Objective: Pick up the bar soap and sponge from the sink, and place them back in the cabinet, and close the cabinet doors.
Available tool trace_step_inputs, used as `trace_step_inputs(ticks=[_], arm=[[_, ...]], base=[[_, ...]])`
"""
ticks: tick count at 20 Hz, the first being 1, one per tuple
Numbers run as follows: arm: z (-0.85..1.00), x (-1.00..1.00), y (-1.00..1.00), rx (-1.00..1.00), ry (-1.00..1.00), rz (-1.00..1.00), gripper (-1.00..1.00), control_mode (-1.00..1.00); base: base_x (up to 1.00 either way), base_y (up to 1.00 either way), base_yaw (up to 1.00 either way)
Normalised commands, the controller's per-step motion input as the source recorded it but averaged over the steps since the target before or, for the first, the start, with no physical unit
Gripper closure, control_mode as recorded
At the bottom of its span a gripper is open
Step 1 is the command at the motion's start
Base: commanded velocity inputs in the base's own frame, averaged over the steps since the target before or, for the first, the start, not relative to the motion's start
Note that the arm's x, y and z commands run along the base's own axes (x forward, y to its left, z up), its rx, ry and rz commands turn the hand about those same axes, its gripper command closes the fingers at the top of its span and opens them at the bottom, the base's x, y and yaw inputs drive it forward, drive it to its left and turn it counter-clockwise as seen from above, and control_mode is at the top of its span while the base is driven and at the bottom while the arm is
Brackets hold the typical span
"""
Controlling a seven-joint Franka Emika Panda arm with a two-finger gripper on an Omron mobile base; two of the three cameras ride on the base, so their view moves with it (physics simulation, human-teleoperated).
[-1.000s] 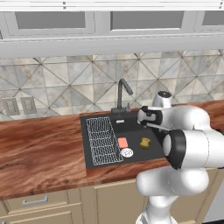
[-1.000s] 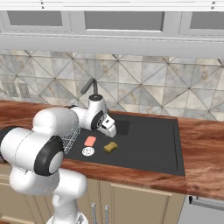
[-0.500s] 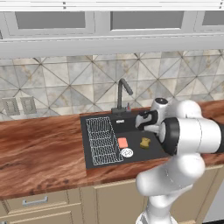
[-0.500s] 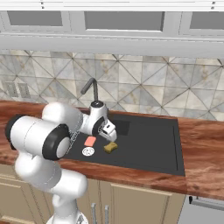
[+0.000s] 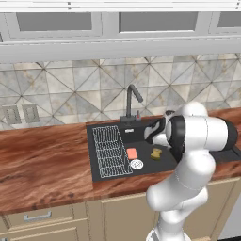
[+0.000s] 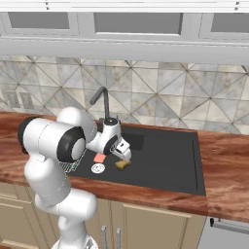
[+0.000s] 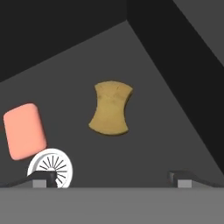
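In the sink (image 5: 113, 174) below me I count one bar soap (image 7: 24, 131), one sponge (image 7: 110, 108), one round white drain (image 7: 50, 167) and one white wire rack (image 5: 110, 150). One dark faucet (image 5: 132, 101) stands at the sink's back edge. Two wall outlets (image 5: 19, 113) sit left of it.

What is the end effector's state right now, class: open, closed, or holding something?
End effector: open, holding nothing, above the sponge on the sink floor.
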Motion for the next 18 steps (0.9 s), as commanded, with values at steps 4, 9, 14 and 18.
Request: trace_step_inputs(ticks=[4, 9, 14, 18], arm=[[-0.2, 0.18, -0.08, 0.01, 0.01, 0.0, -1.0, -1.0], [-0.19, 0.15, -0.09, 0.01, 0.01, 0.0, -1.0, -1.0], [-0.21, 0.15, -0.08, 0.01, 0.01, 0.0, -1.0, -1.0], [-0.22, 0.07, -0.03, 0.01, 0.02, 0.0, -1.0, -1.0]], base=[[0.0, 0.0, 0.0], [0.0, 0.0, 0.0], [0.0, 0.0, 0.0], [0.0, 0.0, 0.0]])
